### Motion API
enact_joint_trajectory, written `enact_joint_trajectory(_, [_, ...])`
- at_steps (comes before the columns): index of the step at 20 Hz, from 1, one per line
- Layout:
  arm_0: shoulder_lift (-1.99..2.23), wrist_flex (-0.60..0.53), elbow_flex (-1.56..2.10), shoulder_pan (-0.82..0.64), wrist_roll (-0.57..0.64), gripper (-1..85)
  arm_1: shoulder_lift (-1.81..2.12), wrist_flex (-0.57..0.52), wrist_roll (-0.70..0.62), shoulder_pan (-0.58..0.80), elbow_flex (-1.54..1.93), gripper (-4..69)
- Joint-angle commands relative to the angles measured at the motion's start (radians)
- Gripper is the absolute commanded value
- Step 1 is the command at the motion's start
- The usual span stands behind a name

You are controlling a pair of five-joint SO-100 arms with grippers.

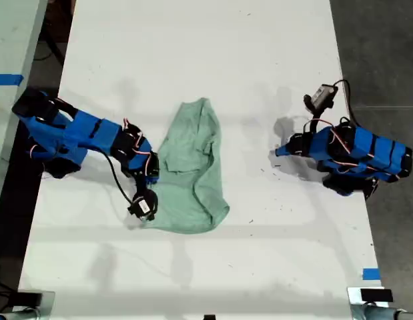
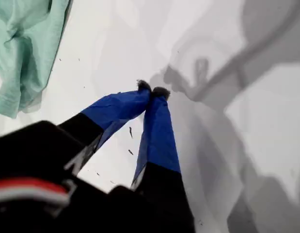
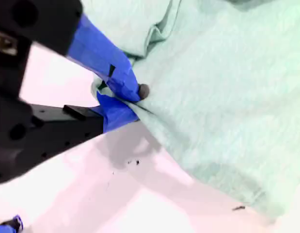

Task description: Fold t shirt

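My second pincer [image 3: 125, 99] pinches the t shirt [image 1: 191, 167] at its edge toward the exterior view's left, ready to lift a fold, while my first pincer [image 2: 153, 91] waits closed and empty over bare bench [image 1: 259, 267] nearby.

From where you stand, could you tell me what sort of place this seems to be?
Probably a robotics lab or workshop: a long white table on a dark floor, blue tape markers on the surfaces, and two blue arms working on a t shirt.
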Motion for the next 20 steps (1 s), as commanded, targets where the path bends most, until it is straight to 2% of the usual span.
enact_joint_trajectory(1, [0.018, 0.000, -0.193, -0.054, 0.135, -0.3, 0.011, 0.006, -0.012, -0.005, 0.044, 1.3])
enact_joint_trajectory(4, [-0.163, 0.000, -0.463, -0.094, 0.264, -0.2, 0.011, 0.006, -0.014, -0.002, 0.044, 1.3])
enact_joint_trajectory(5, [-0.252, -0.002, -0.580, -0.098, 0.299, 3.6, 0.011, 0.006, -0.014, -0.002, 0.044, 1.3])
enact_joint_trajectory(6, [-0.336, -0.012, -0.684, -0.098, 0.322, 12.8, 0.011, 0.006, -0.014, -0.002, 0.044, 1.3])
enact_joint_trajectory(9, [-0.422, -0.209, -0.696, -0.081, 0.365, 18.7, 0.011, 0.006, -0.017, -0.002, 0.044, 1.3])
enact_joint_trajectory(11, [-0.462, -0.295, -0.696, -0.066, 0.367, 17.6, 0.011, 0.006, -0.020, -0.002, 0.043, 1.3])
enact_joint_trajectory(14, [-0.449, -0.302, -0.696, -0.057, 0.357, 15.1, 0.011, 0.006, -0.020, -0.002, 0.043, 1.3])
enact_joint_trajectory(18, [-0.337, -0.403, -0.696, -0.012, 0.377, 10.4, 0.011, 0.006, -0.021, -0.002, 0.043, 1.3])
enact_joint_trajectory(20, [-0.331, -0.416, -0.696, -0.008, 0.376, 10.0, 0.011, 0.006, -0.021, 0.000, 0.043, 1.3])
